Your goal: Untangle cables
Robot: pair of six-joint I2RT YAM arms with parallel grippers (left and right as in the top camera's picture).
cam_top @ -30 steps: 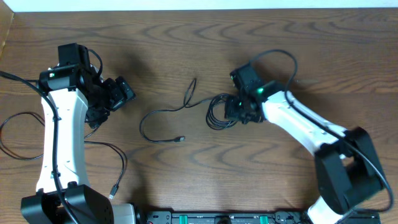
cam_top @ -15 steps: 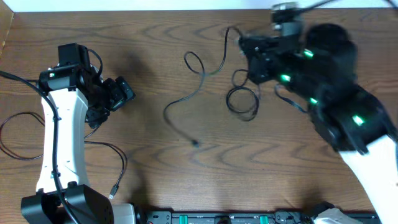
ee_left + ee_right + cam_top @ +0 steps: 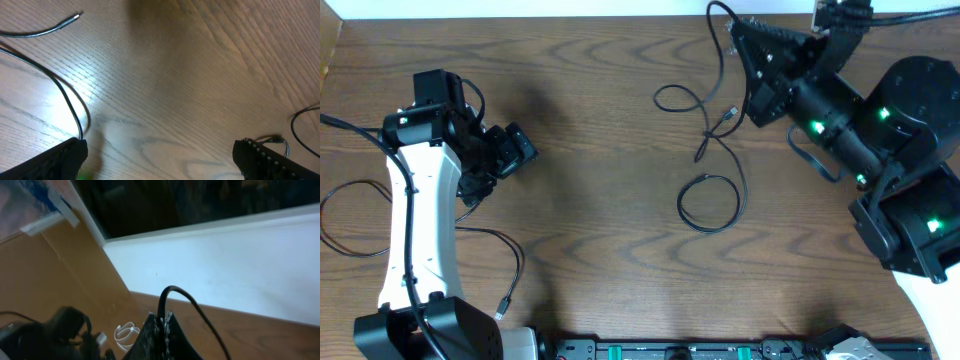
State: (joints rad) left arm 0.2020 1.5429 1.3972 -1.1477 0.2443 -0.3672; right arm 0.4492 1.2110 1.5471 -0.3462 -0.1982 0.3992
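Overhead, thin looped black cables [image 3: 704,152], woodgrain table [image 3: 600,120]

- dark brown wooden desk [image 3: 610,260], wavy grain across the whole top
- narrow white strip [image 3: 520,8] along the far edge
- pale sheen [image 3: 100,80] of light on the grain, seen from the left wrist
- past the far edge, from the right wrist: white surface [image 3: 225,275], tan board [image 3: 45,285] at its left, dark space [image 3: 200,200] above
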